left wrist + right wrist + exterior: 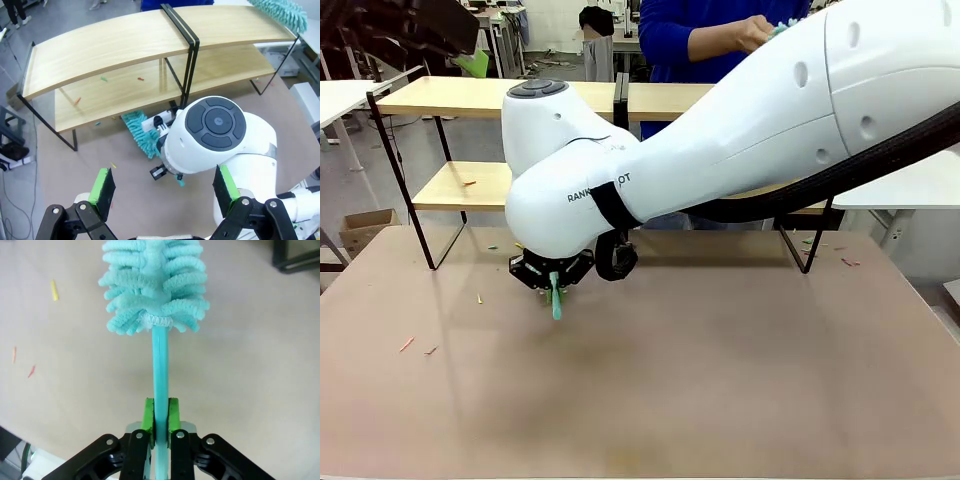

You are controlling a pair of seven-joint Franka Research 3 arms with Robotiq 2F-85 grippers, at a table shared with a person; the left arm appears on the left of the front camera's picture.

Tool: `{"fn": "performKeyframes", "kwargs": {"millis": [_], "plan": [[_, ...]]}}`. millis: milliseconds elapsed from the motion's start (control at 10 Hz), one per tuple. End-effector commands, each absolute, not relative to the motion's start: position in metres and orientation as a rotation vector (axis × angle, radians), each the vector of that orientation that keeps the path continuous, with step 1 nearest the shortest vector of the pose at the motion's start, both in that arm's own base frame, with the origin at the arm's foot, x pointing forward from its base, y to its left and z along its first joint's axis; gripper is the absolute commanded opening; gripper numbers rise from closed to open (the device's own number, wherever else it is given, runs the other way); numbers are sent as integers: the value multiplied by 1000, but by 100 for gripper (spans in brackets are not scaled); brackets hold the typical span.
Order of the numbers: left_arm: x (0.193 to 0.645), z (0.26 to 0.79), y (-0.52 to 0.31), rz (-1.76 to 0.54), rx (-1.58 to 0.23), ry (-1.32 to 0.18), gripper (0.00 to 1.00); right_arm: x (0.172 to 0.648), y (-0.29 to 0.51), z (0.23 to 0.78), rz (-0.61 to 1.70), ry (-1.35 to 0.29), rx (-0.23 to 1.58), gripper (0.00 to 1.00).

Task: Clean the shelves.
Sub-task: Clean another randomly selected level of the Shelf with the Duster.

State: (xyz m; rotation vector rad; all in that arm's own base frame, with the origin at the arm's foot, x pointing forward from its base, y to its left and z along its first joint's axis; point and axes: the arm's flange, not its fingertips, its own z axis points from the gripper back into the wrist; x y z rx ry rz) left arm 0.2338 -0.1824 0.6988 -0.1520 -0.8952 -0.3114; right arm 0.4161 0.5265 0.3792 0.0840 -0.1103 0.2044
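Right gripper (160, 413) pinching teal duster (155, 285) handle, head over open tabletop (250, 365), near lower front edge of shelves (125, 47), left gripper (164, 186) spread wide above.

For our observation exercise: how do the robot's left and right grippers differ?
The left gripper is open and empty; the right gripper is shut on the handle of a teal duster. The left gripper hangs high, overlooking the shelves; the right gripper is low over the tabletop. Both have green pads.

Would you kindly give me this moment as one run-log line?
right claw: shut on duster handle | duster head: over tabletop by shelves | left claw: open, empty | shelves: scraps on lower board
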Motion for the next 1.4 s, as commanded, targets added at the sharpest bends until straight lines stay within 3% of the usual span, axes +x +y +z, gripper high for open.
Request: {"fn": "performKeyframes", "kwargs": {"millis": [0,400,800,1300], "plan": [[233,699,-181,-308,-151,-895,100,419,532,368,274,-51,161,13],[233,699,-181,-308,-151,-895,100,431,534,368,365,-132,277,13],[233,699,-181,-308,-151,-895,100,435,527,369,513,-54,266,13],[233,699,-181,-308,-151,-895,100,430,453,383,953,69,234,13]]}}
